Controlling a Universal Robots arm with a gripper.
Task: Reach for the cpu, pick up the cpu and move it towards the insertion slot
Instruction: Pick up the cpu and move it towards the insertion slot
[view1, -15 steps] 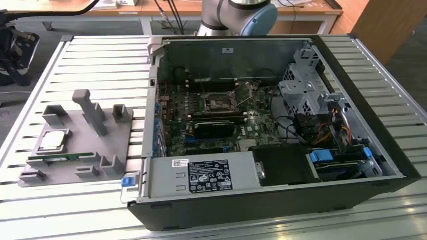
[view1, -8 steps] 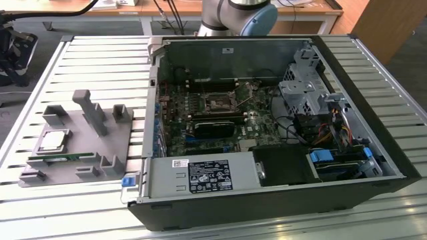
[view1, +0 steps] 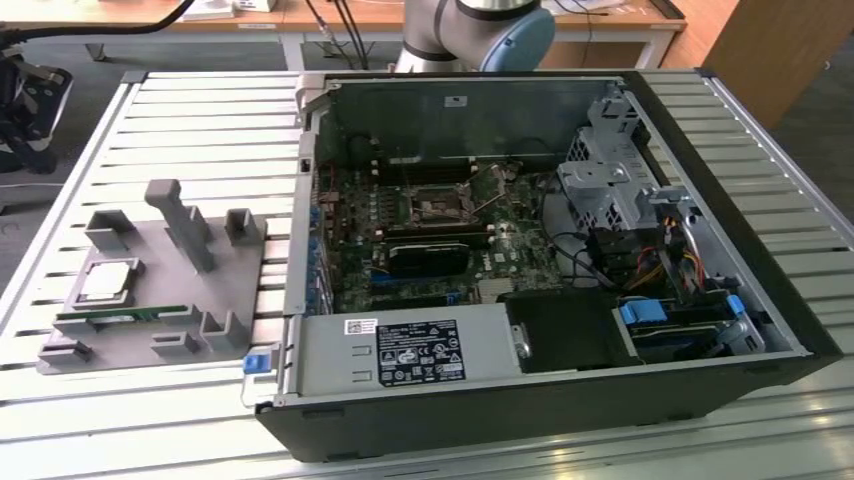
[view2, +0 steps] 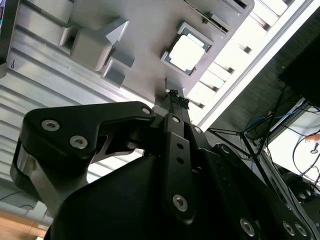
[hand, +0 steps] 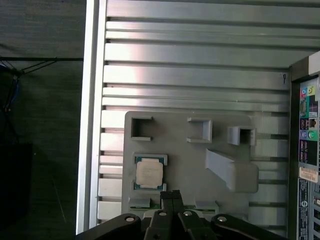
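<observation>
Exterior cam sits high, looking down at an angle over the table (view1: 200, 110), case (view1: 747, 180) in the middle, tray (view1: 227, 285) on the exterior view's left. My first wrist view looks straight down on the tray from well above, gripper (hand: 172, 194) in the foreground; second wrist view is oblique, tight behind the gripper body. All three share the tray and cpu (view1: 107, 281).

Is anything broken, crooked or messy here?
Nothing stands out. The cpu lies flat and square in its recess on the grey tray. The memory stick lies straight along the tray's edge. The gripper, shut and empty, hangs clear of the tray.
</observation>
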